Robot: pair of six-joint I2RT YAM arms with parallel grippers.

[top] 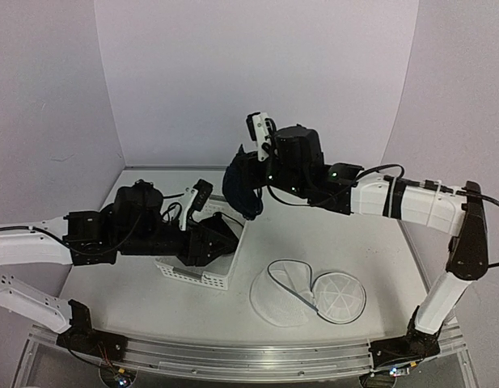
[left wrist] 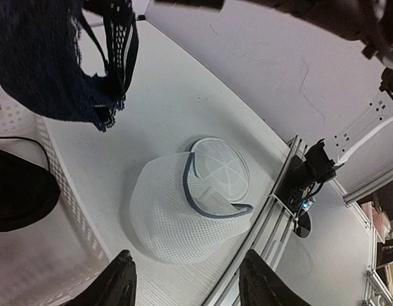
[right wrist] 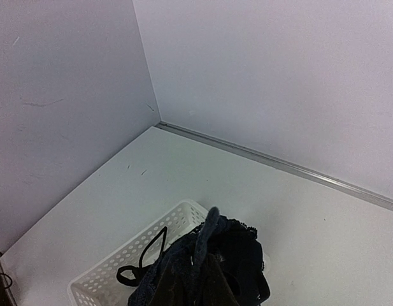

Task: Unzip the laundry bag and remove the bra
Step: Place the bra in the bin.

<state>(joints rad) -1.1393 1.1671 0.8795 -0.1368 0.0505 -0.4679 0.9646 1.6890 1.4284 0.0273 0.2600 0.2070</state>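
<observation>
The white mesh laundry bag lies open and slumped on the table at front right, its round lid flap folded aside; it also shows in the left wrist view. My right gripper is shut on the black lace bra and holds it in the air above the far end of the white basket; the bra hides the fingers in the right wrist view. The bra also hangs at the top left of the left wrist view. My left gripper is open and empty, over the basket's near end.
The white plastic lattice basket stands at centre left under the left gripper; its rim shows in the right wrist view and its wall in the left wrist view. Walls enclose the back and sides. The metal rail runs along the front edge.
</observation>
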